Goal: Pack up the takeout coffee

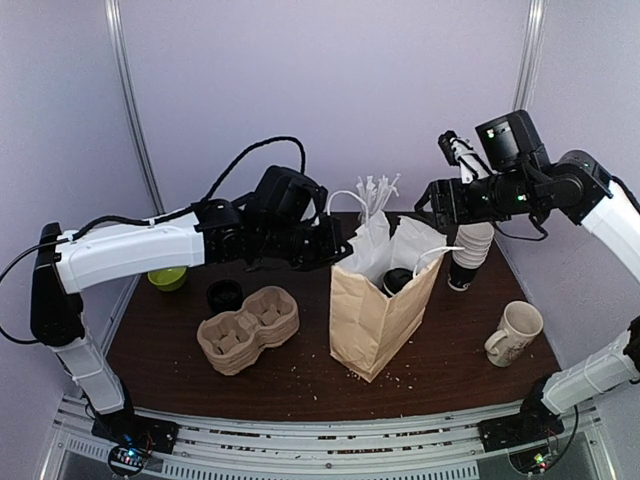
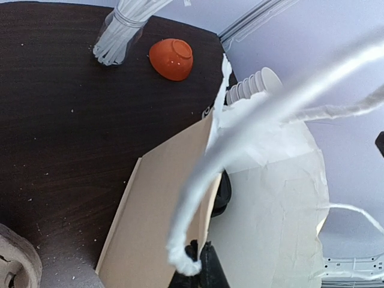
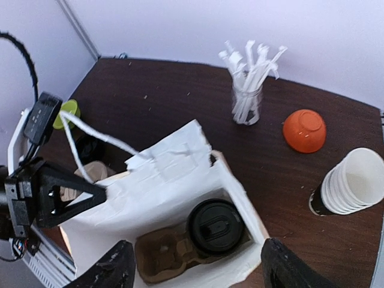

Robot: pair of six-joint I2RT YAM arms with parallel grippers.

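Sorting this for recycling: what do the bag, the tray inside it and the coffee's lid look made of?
Bag: matte brown kraft paper, creased, white inside.
Tray: moulded paper pulp, judging by its dull, fibrous brown surface.
Coffee lid: probably black plastic, smooth with a slight sheen and moulded ridges.

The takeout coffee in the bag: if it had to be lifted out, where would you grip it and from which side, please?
I would grip the takeout coffee by the lid, coming from straight above. It stands upright in the cardboard carrier at the bottom of the paper bag. The bag's walls rise around it, so only the round top is reachable.
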